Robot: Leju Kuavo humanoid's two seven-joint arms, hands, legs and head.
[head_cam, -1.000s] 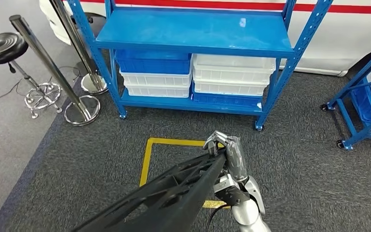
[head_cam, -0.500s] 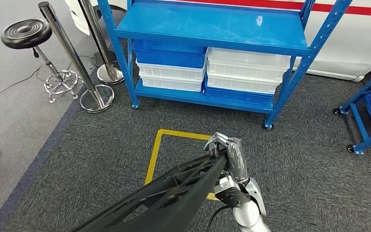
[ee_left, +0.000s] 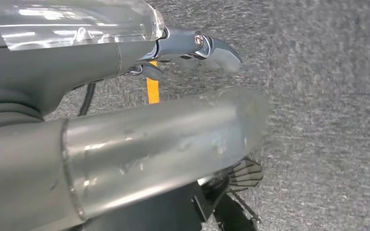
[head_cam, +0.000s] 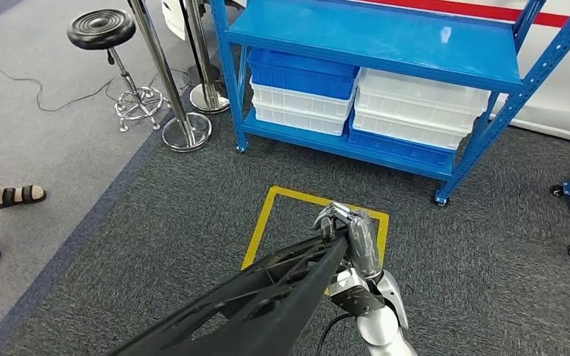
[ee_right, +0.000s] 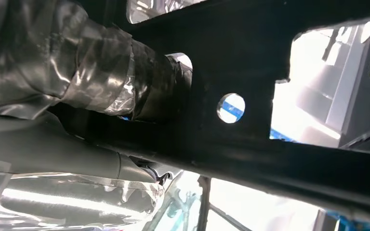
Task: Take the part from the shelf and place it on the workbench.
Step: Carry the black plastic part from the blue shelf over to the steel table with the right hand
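In the head view, the right hand (head_cam: 349, 241) sits low and right of centre, its fingers curled around the upper end of the part (head_cam: 267, 297), a long black openwork frame that slants down from the hand to the bottom left edge of the picture. In the right wrist view the black part (ee_right: 250, 72) crosses in front of the hand (ee_right: 77, 77), whose taped fingers wrap one of its bars, so this hand grips the part. The left hand (ee_left: 125, 134) shows in its wrist view with a thick thumb and a finger stretched out over grey carpet; it holds nothing.

The blue shelf (head_cam: 386, 37) stands in the upper middle of the frame, with blue and white bins (head_cam: 364, 104) stacked on its lower level. A yellow floor marking (head_cam: 282, 204) lies on the carpet just beyond the right hand. A black stool (head_cam: 102, 30) and chrome posts (head_cam: 165, 70) stand at upper left. A person's sandalled feet (head_cam: 0, 219) show at the left edge.
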